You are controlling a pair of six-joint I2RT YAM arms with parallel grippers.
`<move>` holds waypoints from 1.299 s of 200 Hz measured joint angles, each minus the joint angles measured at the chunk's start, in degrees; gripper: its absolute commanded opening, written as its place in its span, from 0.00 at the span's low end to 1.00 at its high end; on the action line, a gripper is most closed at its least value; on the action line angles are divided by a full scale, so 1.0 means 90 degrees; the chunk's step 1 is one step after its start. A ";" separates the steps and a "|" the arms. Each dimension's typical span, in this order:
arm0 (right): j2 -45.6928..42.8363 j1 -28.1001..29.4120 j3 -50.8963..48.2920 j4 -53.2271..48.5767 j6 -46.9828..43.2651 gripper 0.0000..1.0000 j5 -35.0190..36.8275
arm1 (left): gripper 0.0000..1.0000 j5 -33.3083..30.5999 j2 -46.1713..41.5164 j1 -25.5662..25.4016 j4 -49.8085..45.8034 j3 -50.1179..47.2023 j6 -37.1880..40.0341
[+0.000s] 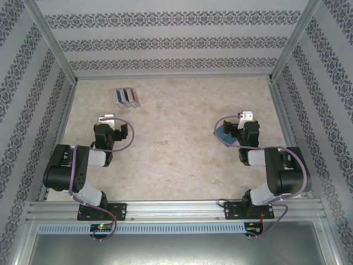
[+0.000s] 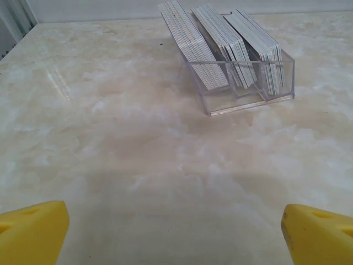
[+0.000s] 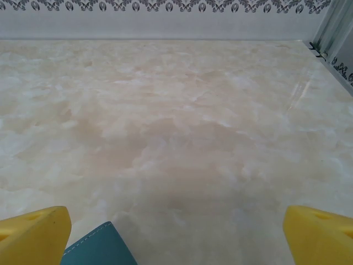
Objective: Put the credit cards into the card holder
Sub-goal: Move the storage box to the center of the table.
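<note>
Marble tabletop (image 1: 176, 165) runs open through its middle, with the left gripper (image 2: 176, 232) and right gripper (image 3: 176, 234) both splayed wide and holding nothing, the credit cards (image 1: 126, 97) standing near the far-left edge, and the teal card holder (image 3: 99, 247) lying at the right gripper's left finger.

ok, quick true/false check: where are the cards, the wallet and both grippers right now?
1. The left gripper and right gripper are both open and empty. True.
2. The cards stand in a clear three-slot rack. True.
3. The wallet lies beside the rack. False: it lies at the right gripper, well away from the rack on the far left.
4. The left gripper holds a card. False: there is nothing between its fingers, and the rack sits ahead of it, untouched.
</note>
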 measured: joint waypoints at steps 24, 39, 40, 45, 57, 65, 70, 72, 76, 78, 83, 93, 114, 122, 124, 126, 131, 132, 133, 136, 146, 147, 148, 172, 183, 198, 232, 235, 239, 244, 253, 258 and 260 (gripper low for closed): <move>0.0000 0.0002 0.0000 0.0000 0.0000 0.98 0.0000 | 0.99 0.0002 0.0000 0.0000 0.0000 0.0000 0.0000; 0.0000 0.0002 0.0000 0.0000 0.0000 0.98 0.0000 | 0.99 0.0000 0.0000 0.0000 0.0000 0.0000 0.0000; 0.0000 0.0002 0.0000 0.0000 0.0000 0.98 0.0000 | 0.99 0.0000 0.0000 0.0000 0.0000 0.0000 0.0000; 0.0000 0.0002 0.0000 0.0000 0.0000 0.98 0.0000 | 0.99 0.0000 0.0000 0.0000 0.0000 0.0000 0.0000; 0.0000 0.0002 0.0000 0.0000 0.0000 0.98 0.0000 | 0.99 0.0000 0.0000 0.0000 0.0000 0.0000 0.0002; 0.0000 0.0002 0.0000 0.0000 0.0000 0.98 0.0000 | 0.99 0.0000 0.0000 0.0000 0.0000 0.0000 0.0000; 0.0000 0.0002 0.0000 0.0000 0.0000 0.98 0.0000 | 0.99 0.0000 0.0000 0.0000 0.0000 0.0000 0.0000; 0.0000 0.0002 0.0000 -0.0002 0.0000 0.98 0.0000 | 0.99 0.0000 0.0000 0.0000 0.0000 0.0000 0.0000; 0.0000 0.0002 0.0000 0.0000 0.0000 0.98 0.0000 | 0.99 0.0000 0.0000 0.0000 0.0000 0.0000 0.0000; 0.0000 0.0002 0.0000 0.0000 0.0000 0.98 0.0000 | 0.99 0.0000 0.0000 0.0000 0.0000 0.0000 0.0000; 0.0000 0.0002 0.0000 0.0000 0.0000 0.98 0.0000 | 0.99 0.0000 0.0000 0.0000 0.0000 0.0000 0.0000; 0.0000 0.0002 0.0000 0.0000 0.0000 0.98 0.0000 | 0.99 0.0000 0.0000 0.0000 0.0000 0.0000 0.0000; 0.0000 0.0002 0.0000 0.0000 0.0000 0.98 0.0000 | 0.99 0.0000 0.0000 0.0000 0.0000 0.0000 0.0000; 0.0000 0.0002 0.0000 0.0000 0.0000 0.98 0.0000 | 0.99 0.0000 0.0000 0.0000 0.0000 0.0000 0.0000; 0.0000 0.0002 0.0000 0.0000 0.0000 0.98 0.0000 | 0.99 0.0000 0.0000 0.0000 0.0000 0.0000 0.0000; 0.0000 0.0002 0.0000 0.0000 0.0000 0.98 0.0000 | 0.99 0.0000 0.0000 0.0000 0.0000 0.0000 0.0000; 0.0000 0.0002 0.0000 0.0000 0.0000 0.98 0.0000 | 0.99 0.0000 0.0000 0.0000 0.0000 0.0000 0.0000; 0.0000 0.0002 0.0000 0.0000 0.0000 0.98 0.0000 | 0.99 0.0002 0.0000 0.0000 0.0000 0.0000 0.0000; 0.0000 0.0002 0.0000 0.0000 0.0000 0.98 0.0000 | 0.99 0.0002 0.0000 0.0000 0.0000 0.0000 0.0000; 0.0000 0.0002 0.0000 0.0000 0.0000 0.98 0.0000 | 0.99 0.0002 0.0000 0.0000 0.0000 0.0000 0.0000; 0.0000 0.0002 0.0000 0.0000 0.0000 0.98 0.0000 | 0.99 0.0002 0.0000 0.0000 0.0000 0.0000 0.0000; 0.0000 0.0002 0.0000 -0.0002 0.0000 0.98 0.0000 | 0.99 0.0002 0.0000 0.0000 0.0000 0.0000 0.0000; 0.0000 0.0002 0.0000 0.0000 0.0000 0.98 0.0000 | 0.99 0.0002 0.0000 0.0000 0.0000 0.0000 0.0000; 0.0000 0.0002 0.0000 0.0000 0.0000 0.98 0.0000 | 0.99 0.0024 0.0000 0.0000 0.0000 0.0000 0.0000; 0.0000 0.0002 0.0000 0.0000 0.0000 0.98 0.0000 | 1.00 0.0044 0.0000 0.0000 0.0000 0.0000 0.0002; 0.0000 0.0002 0.0000 0.0005 0.0007 0.98 0.0005 | 1.00 0.0063 -0.0007 0.0000 -0.0017 0.0002 0.0002; -0.0653 -0.0002 -0.0032 -0.0413 0.0231 0.98 0.0512 | 1.00 0.0036 -0.0743 -0.0068 -0.1457 0.0427 -0.0063; -0.0772 -0.0002 -0.0041 -0.0471 0.0245 0.98 0.0546 | 1.00 0.0002 -0.0848 -0.0085 -0.1630 0.0498 -0.0100; -0.0957 -0.0002 -0.0058 -0.0539 0.0248 0.98 0.0573 | 1.00 -0.0041 -0.1032 -0.0102 -0.1863 0.0602 -0.0185; -0.1207 -0.0002 -0.0070 -0.0622 0.0262 0.98 0.0585 | 1.00 -0.0083 -0.1224 -0.0126 -0.2127 0.0731 -0.0277; -0.1700 -0.0002 -0.0070 -0.0818 0.0255 0.98 0.0549 | 0.99 -0.0165 -0.1613 -0.0143 -0.2749 0.1066 -0.0542; -0.1953 -0.0002 -0.0066 -0.0916 0.0233 0.98 0.0500 | 0.99 -0.0204 -0.1763 -0.0143 -0.3031 0.1243 -0.0663; -0.2023 -0.0002 -0.0063 -0.0942 0.0221 0.98 0.0478 | 0.99 -0.0221 -0.1829 -0.0143 -0.3174 0.1331 -0.0731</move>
